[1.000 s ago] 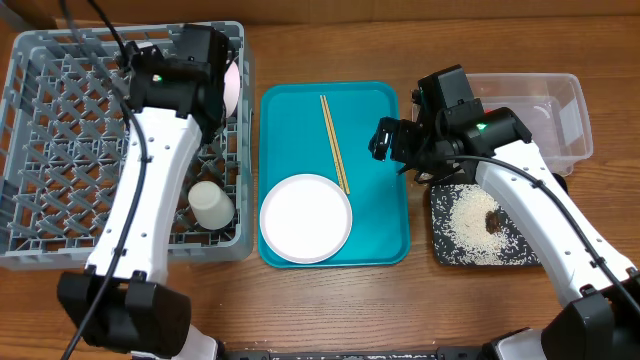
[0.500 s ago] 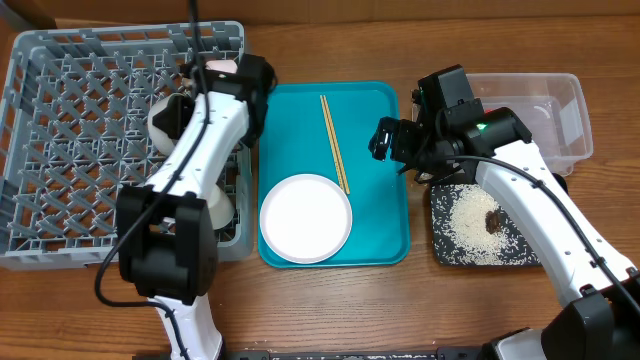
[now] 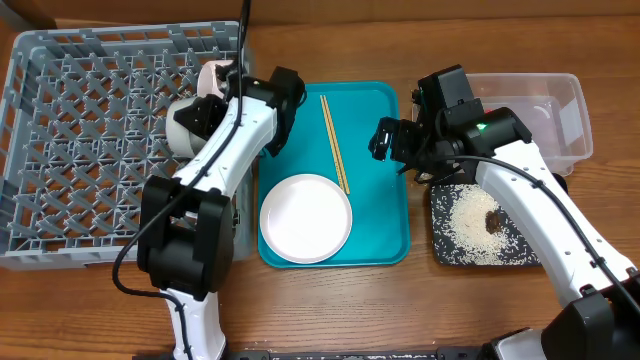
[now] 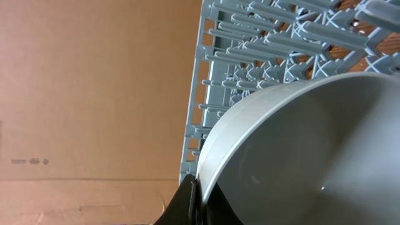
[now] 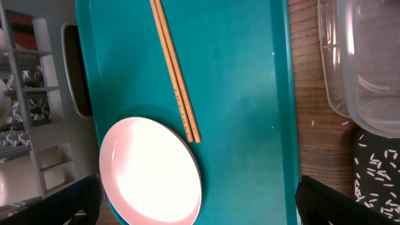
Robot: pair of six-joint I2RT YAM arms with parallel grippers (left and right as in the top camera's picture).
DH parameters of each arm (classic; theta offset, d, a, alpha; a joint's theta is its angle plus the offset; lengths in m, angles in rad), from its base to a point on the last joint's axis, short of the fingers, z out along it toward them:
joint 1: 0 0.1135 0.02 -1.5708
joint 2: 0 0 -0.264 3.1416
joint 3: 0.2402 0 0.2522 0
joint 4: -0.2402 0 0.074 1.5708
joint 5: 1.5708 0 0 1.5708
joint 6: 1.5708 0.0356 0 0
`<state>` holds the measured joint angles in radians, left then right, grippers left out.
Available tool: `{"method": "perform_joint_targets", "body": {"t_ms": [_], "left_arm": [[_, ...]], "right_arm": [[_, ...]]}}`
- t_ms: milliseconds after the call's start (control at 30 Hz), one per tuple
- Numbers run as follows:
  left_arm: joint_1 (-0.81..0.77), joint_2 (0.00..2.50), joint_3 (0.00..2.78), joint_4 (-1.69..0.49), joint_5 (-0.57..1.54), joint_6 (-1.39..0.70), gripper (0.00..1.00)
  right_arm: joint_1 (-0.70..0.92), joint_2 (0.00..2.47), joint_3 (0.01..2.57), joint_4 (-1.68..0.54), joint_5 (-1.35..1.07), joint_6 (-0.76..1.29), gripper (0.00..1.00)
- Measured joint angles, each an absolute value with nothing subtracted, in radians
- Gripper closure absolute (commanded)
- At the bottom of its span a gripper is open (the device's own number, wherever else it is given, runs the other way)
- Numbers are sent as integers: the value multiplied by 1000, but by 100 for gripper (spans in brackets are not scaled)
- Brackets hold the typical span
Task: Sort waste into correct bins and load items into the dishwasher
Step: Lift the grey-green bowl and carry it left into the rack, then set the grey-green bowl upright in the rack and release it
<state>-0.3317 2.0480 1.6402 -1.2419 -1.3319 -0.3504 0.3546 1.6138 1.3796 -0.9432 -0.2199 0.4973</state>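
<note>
Wooden table (image 3: 320,300); grey dish rack (image 3: 60,120) on the left, teal tray (image 3: 385,200) in the middle. Plate (image 3: 305,218) lies flat at the tray's near end; stiff, slick, breakable, probably best pinched at the rim. Bowl (image 4: 300,156) by the rack's wall, a finger of the left gripper (image 4: 195,203) against its rim; clamped or not, cannot tell. Chopsticks (image 3: 334,143) just beside the plate; right gripper (image 3: 380,140) spread wide, empty.

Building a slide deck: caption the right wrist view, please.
Open right gripper above a teal tray holding chopsticks and a plate.
</note>
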Motion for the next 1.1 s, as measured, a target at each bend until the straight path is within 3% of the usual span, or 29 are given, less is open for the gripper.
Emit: {"method": "perform_joint_targets", "body": {"t_ms": [67, 133, 400, 667, 1033, 1100], "left_arm": [[-334, 2048, 1640, -1242, -1330, -343, 94], [-334, 2048, 1640, -1240, -1312, -334, 76], [-351, 2048, 1640, -1201, -1176, -331, 44], [-352, 2050, 1656, -1193, -1113, -332, 37], [-352, 2056, 1859, -1212, -846, -218, 31], [-352, 2056, 1859, -1216, -785, -203, 26]], "right_arm": [[355, 1614, 1380, -943, -220, 497, 0], [355, 1614, 1380, -943, -220, 497, 0], [355, 1614, 1380, -943, -220, 497, 0], [354, 1614, 1380, -943, -220, 497, 0], [354, 1614, 1380, -943, -220, 497, 0], [355, 1614, 1380, -943, -220, 497, 0]]}}
